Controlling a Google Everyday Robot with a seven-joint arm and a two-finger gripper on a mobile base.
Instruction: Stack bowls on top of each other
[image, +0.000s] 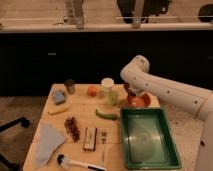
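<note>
The orange-red bowl (139, 102) sits on the wooden table (80, 107) at its back right, just beyond the green tray. My gripper (130, 92) hangs from the white arm (165, 92) right over the bowl's left rim. A dark maroon shape shows at the gripper. It is the maroon bowl, held in the shut gripper. No maroon bowl shows anywhere else on the table.
A large green tray (148, 138) lies at front right. A pale green cup (111, 96), a white-lidded jar (107, 83), an orange fruit (92, 90), a dark can (70, 86) and a blue sponge (59, 96) stand along the back. A green pepper (106, 115), grapes (72, 128), a cloth (49, 142) and a brush (80, 163) lie in front.
</note>
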